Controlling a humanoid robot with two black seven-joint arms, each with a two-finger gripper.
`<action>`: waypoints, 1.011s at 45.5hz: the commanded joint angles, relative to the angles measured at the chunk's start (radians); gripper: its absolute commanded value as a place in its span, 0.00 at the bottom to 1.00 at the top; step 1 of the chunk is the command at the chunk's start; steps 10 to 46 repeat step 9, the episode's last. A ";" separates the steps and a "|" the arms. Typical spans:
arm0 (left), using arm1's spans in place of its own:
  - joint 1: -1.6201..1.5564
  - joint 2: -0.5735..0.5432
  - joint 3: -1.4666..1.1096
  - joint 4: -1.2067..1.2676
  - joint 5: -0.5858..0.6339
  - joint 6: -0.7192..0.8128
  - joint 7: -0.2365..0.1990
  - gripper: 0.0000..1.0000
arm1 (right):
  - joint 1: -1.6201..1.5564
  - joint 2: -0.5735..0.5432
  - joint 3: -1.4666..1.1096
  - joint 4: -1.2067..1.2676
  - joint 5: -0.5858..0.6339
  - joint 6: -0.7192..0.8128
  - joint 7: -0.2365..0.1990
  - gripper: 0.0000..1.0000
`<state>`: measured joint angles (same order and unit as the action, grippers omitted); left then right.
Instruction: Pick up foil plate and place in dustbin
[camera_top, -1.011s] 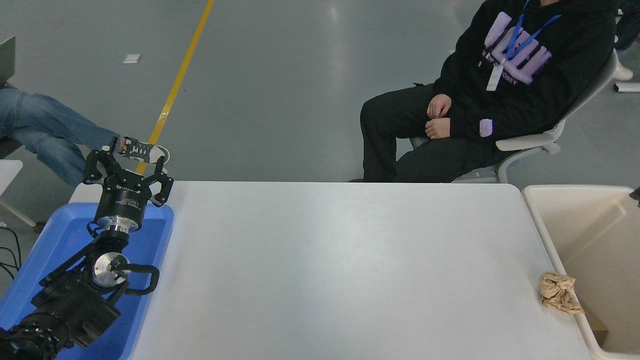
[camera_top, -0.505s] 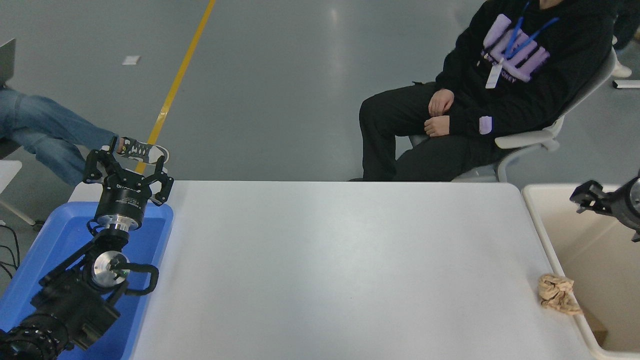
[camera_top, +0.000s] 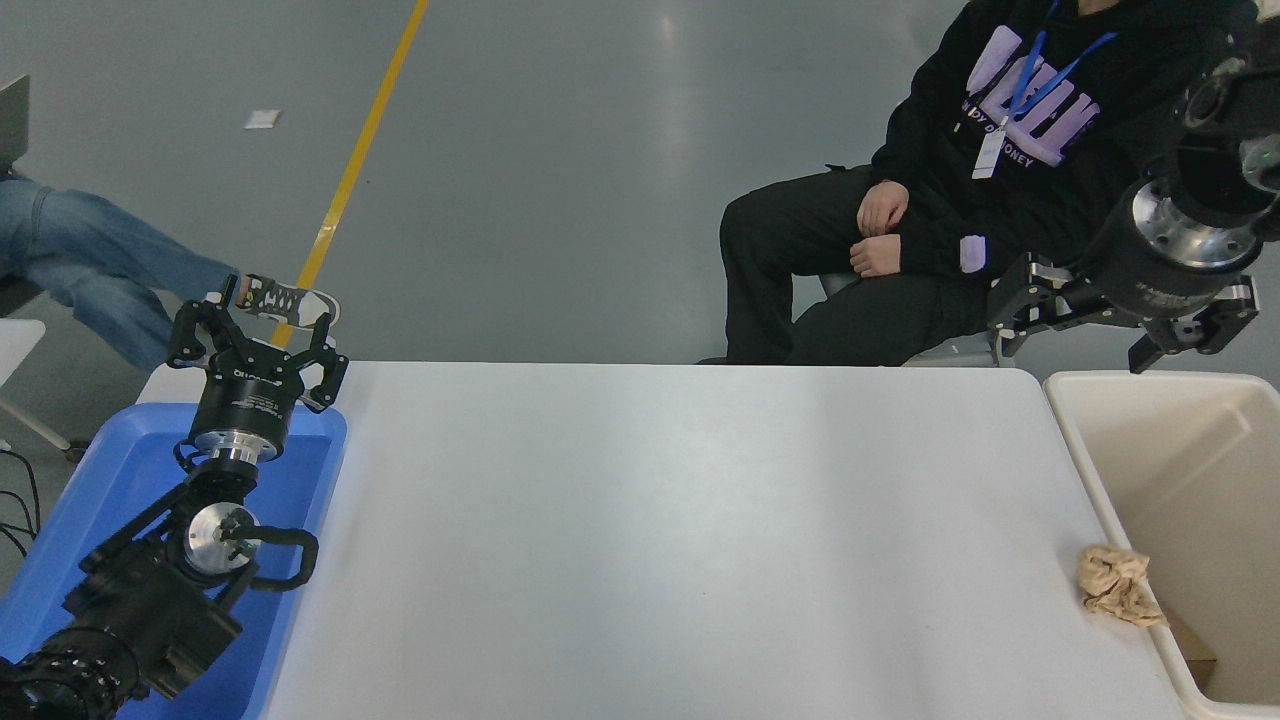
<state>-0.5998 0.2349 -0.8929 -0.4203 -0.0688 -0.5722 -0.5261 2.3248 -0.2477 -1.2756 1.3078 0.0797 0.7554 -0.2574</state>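
The foil plate is out of view. The cream dustbin (camera_top: 1100, 500) stands against the table's right end, its inside only partly visible. My right gripper (camera_top: 1075, 335) hangs high above the dustbin's far rim, open, with nothing between its fingers. Parked at the lower left, my left gripper (camera_top: 252, 318) is open and empty over the blue tray's far end.
A blue tray (camera_top: 110, 480) lies under the left arm at the table's left end. A crumpled brown paper wad (camera_top: 1115, 583) sits on the white table (camera_top: 650, 520) beside the dustbin's wall. One person sits at the far right, and another person's legs show at the far left.
The right arm has come in from the right edge and risen up and leftward above the dustbin. The left arm has not moved.
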 joint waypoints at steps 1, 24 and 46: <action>0.000 0.000 0.000 0.000 0.000 0.002 -0.002 0.99 | 0.082 0.062 0.050 0.010 0.008 0.030 0.001 1.00; 0.000 0.000 -0.001 0.000 -0.002 0.000 -0.002 0.99 | 0.077 0.053 0.051 0.007 0.008 0.030 0.001 1.00; 0.000 0.000 -0.001 0.000 -0.002 0.000 -0.002 0.99 | 0.077 0.053 0.051 0.007 0.008 0.030 0.001 1.00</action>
